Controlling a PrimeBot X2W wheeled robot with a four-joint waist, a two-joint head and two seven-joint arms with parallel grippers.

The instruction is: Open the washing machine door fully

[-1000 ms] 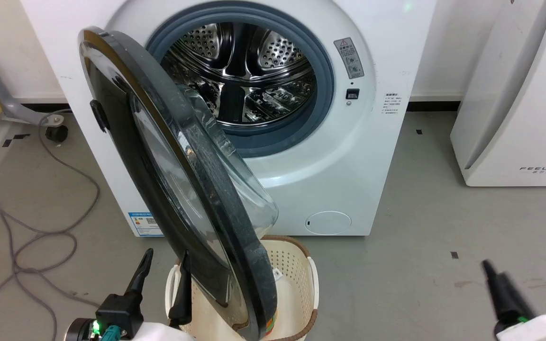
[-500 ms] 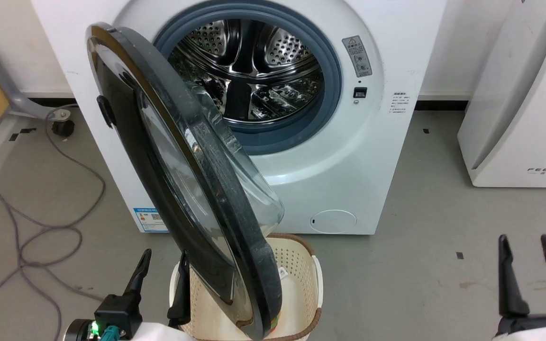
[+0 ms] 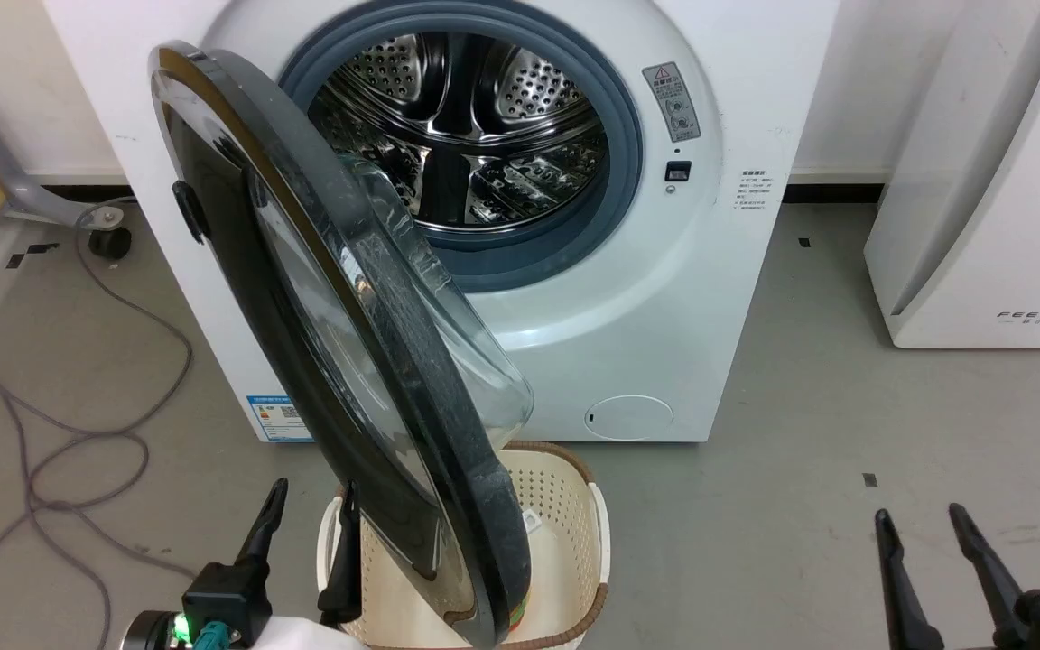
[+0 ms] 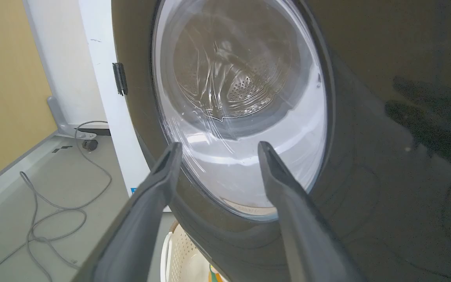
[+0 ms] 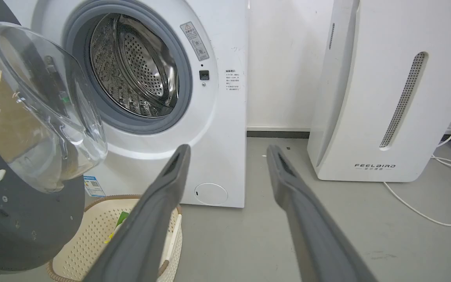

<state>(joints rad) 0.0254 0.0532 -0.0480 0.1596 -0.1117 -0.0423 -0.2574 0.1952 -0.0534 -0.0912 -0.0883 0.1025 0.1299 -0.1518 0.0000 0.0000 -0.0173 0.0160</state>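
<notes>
The washing machine door (image 3: 339, 361) stands swung out from the washing machine (image 3: 646, 316), hinged on the head view's left. Its free edge reaches toward the robot and hangs over a cream perforated basket (image 3: 565, 506). The steel drum (image 3: 475, 117) is fully exposed behind it.

The left gripper (image 3: 317, 487) sits at the door's lower outer face with its fingers spread and nothing between them. Its inner finger is just beside the black rim (whether it touches, I cannot tell). The left wrist view looks straight at that glossy outer face, with the drum's holes warped through the glass and a green light reflected in the black surround.

The right gripper (image 3: 920, 512) hovers over bare grey floor, well apart from the machine, also spread and empty. Its wrist view takes in the door's inner side, where the clear bowl (image 5: 33, 105) bulges toward the opening. It also takes in something green and yellow inside the basket and a white cable (image 5: 417, 207) trailing beside the FEELBIRD appliance (image 5: 386, 98). A grey cable (image 3: 78, 442) loops across the floor on the left of the head view.
</notes>
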